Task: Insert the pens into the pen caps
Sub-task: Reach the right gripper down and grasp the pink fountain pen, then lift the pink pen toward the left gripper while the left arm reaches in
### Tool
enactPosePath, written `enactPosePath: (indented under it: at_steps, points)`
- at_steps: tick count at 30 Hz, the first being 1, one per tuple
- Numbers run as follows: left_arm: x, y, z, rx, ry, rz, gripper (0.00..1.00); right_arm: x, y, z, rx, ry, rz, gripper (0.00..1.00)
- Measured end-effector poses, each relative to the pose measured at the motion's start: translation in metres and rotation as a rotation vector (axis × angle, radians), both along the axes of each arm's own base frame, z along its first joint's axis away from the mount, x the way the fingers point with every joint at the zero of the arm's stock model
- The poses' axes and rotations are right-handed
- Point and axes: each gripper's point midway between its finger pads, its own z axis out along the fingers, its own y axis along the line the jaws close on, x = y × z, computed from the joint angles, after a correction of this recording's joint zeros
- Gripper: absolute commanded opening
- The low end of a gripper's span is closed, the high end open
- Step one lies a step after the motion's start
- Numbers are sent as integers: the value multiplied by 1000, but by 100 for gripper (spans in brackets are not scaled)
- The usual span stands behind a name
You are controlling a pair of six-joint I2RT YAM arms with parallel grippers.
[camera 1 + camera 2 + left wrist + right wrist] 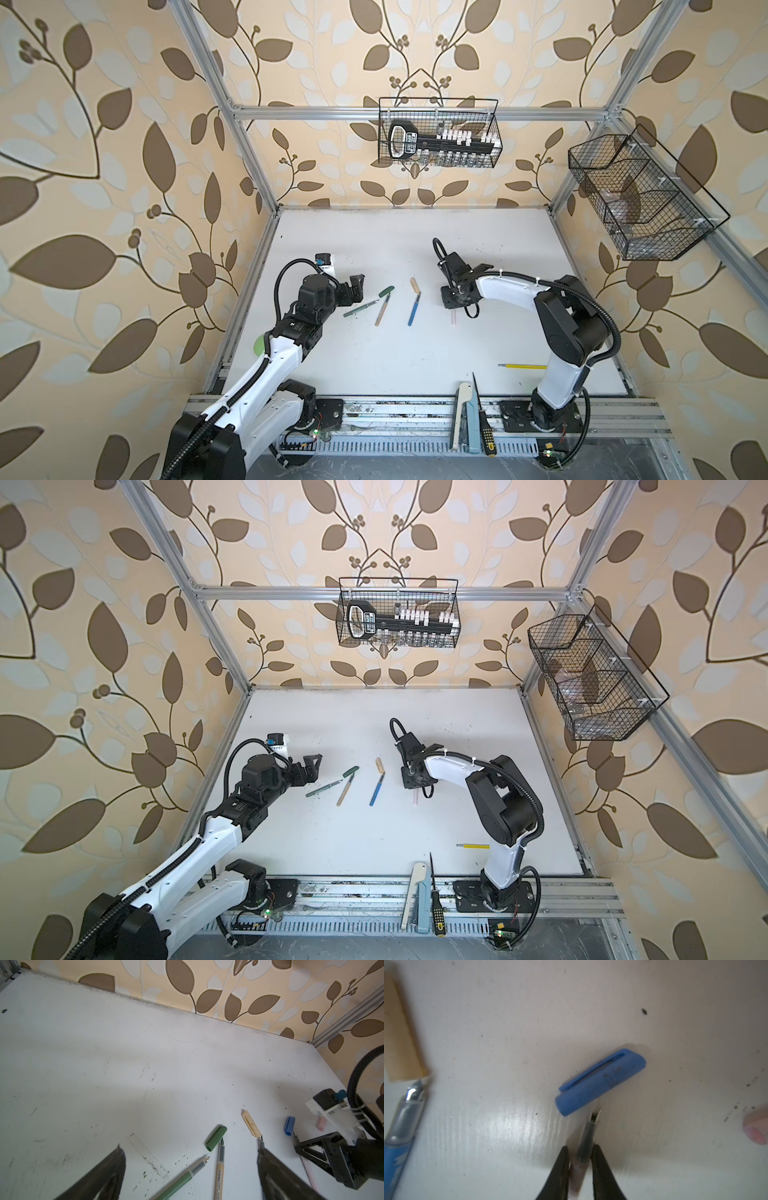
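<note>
We are clenching the right fingers (pixel 601 1167) on the pale pink pen (pixel 584 1142), lying on the surface (pixel 374 249) at 3 o'clock from the blue pen (pixel 414 309), and aiming to grip it squarely and lift clear of the blue cap (pixel 600 1080) at its tip, left fingers (pixel 112 1169) hanging released.

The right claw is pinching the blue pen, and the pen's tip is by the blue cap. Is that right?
Not quite. The right claw is pinching the pink pen, not the blue one. Its tip is by the blue cap, as you said. The right wrist view shows this. The blue pen lies apart, with no claw on it.
</note>
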Motion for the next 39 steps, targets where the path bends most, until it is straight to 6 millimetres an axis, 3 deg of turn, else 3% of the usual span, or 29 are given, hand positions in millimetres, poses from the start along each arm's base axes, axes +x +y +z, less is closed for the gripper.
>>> enactPosePath:
  at_steps: [11,20,25,32,39]
  points:
    - [1,-3,-6,-2,19,-13,99,1,0,1,2,-15,-4,8]
    - [1,-17,-18,-25,69,-81,99,-16,-12,3,52,-37,-16,8]
    - [2,-33,-24,-61,95,-162,99,-18,-15,16,169,-99,-42,8]
    - [4,-76,-27,-99,139,-314,99,-9,-14,46,390,-230,-84,8]
    - [-5,-146,-16,-126,150,-513,96,-9,-4,63,637,-300,-110,9]
